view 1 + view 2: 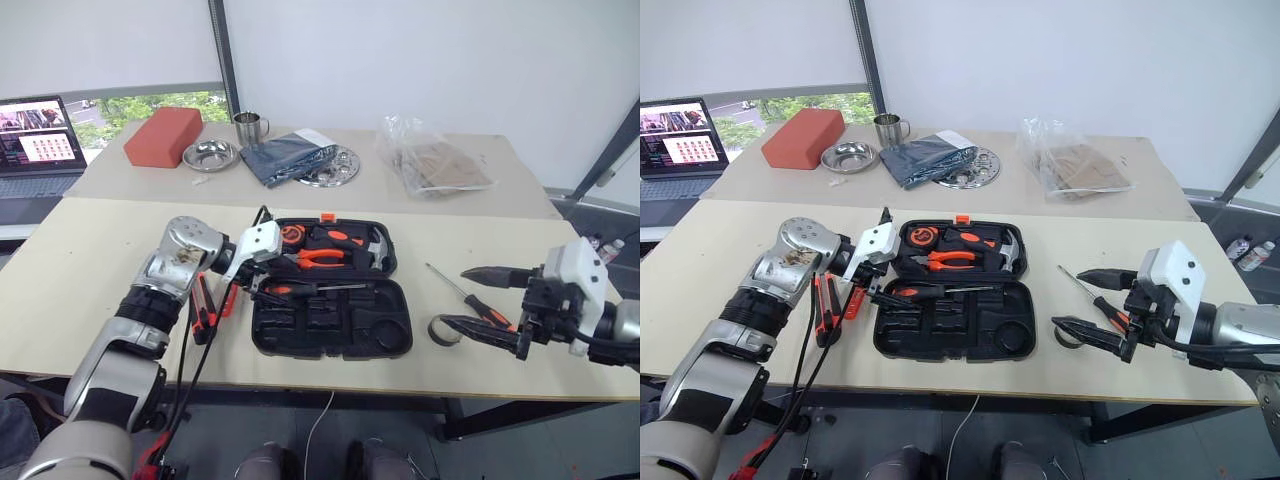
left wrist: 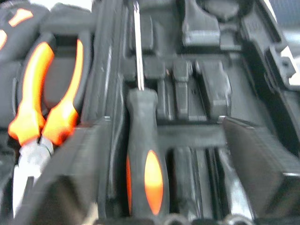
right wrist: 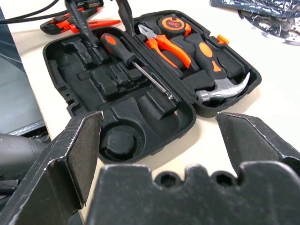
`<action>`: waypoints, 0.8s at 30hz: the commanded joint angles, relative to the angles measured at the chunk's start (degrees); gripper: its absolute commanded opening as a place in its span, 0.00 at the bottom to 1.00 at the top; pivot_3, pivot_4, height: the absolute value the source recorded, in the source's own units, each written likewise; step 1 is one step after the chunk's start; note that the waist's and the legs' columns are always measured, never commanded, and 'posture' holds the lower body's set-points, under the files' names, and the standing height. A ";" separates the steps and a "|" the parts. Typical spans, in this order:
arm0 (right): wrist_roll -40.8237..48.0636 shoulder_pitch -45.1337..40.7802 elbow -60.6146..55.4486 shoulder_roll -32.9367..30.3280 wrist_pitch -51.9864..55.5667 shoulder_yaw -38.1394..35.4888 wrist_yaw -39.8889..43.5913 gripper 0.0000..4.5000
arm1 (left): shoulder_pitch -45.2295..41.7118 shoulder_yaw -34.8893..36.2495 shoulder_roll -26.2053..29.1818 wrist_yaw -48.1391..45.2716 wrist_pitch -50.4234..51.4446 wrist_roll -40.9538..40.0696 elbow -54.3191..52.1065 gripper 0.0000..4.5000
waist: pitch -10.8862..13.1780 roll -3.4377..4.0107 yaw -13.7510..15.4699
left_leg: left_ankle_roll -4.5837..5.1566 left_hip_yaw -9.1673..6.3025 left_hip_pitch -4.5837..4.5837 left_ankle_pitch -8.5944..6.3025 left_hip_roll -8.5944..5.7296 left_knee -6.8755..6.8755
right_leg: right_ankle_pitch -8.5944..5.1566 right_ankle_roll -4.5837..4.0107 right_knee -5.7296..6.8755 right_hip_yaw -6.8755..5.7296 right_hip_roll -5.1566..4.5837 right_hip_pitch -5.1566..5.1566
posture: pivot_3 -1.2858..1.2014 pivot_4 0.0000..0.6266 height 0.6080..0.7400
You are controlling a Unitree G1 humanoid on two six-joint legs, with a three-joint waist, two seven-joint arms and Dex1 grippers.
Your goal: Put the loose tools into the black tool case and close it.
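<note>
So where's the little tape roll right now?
The small dark tape roll lies on the table right of the open black tool case, beside a loose screwdriver, just in front of the right gripper.

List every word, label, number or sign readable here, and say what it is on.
No text can be read.
Laptop screen: pictures and lines of text, too small to read.
Tape measure in the black tool case: a dark mark on its orange face, too blurred to read.
Bottles by the table's edge: labels too small.
</note>
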 commanded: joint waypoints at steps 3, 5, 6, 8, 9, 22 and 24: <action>0.50 -1.43 -0.30 -0.28 -0.36 0.06 -0.40 1.00 | -3.05 -0.39 -2.64 2.95 -3.50 2.35 2.89 0.32 | 0.00 0.00 0.01 | 0.00 0.00 0.00 0.00 0.00 0.01 | 0.01 -0.01 0.00 -0.03 0.00 0.00 | 0.52 0.24 0.97; 0.16 -1.73 0.15 -0.27 -0.58 0.29 -0.53 1.00 | -3.24 -1.43 -4.09 4.65 -5.29 4.15 4.82 0.14 | 0.00 0.00 0.02 | 0.00 0.00 0.00 0.00 -0.01 0.01 | 0.01 -0.01 0.00 -0.03 0.00 0.01 | 0.52 0.24 0.97; 0.00 -1.87 0.31 -0.22 -0.65 0.37 -0.68 1.00 | -3.18 -2.30 -4.69 5.73 -6.27 5.55 5.50 0.06 | 0.00 0.00 0.02 | 0.00 0.00 0.01 0.00 -0.02 0.01 | 0.02 -0.03 0.00 -0.03 0.00 0.01 | 0.52 0.24 0.97; -0.14 -2.10 0.48 -0.03 -0.65 0.43 -1.08 1.00 | -2.99 -3.81 -5.68 8.16 -8.43 8.36 6.96 0.01 | 0.00 0.00 0.07 | 0.01 0.00 0.00 0.00 -0.03 0.01 | 0.04 -0.05 -0.01 -0.04 0.00 0.02 | 0.52 0.24 0.97; -0.11 -1.89 0.43 0.20 -0.57 0.26 -1.43 1.00 | -2.07 -5.08 -5.77 8.17 -9.94 9.74 6.79 0.01 | 0.00 0.00 0.11 | 0.01 -0.02 0.00 0.00 -0.02 0.01 | 0.05 -0.06 -0.01 -0.04 0.00 0.02 | 0.52 0.24 0.97; -11.25 10.64 10.03 3.33 -2.41 -4.36 -8.73 1.00 | -0.45 6.58 -4.20 1.47 -0.01 -6.27 -1.96 0.30 | -0.06 0.01 -0.03 | 0.14 -0.26 0.34 -0.08 -0.03 0.03 | -0.13 0.24 -0.08 -0.03 -0.13 0.59 | 0.52 0.24 0.97; -14.13 10.68 13.45 3.78 -4.61 -2.80 -9.64 1.00 | 0.66 8.15 -2.63 -0.11 4.24 -9.38 -6.82 0.46 | -0.06 0.01 -0.15 | 0.13 -0.26 0.26 -0.08 -0.02 0.03 | -0.13 0.24 -0.05 -0.05 -0.12 0.51 | 0.52 0.24 0.97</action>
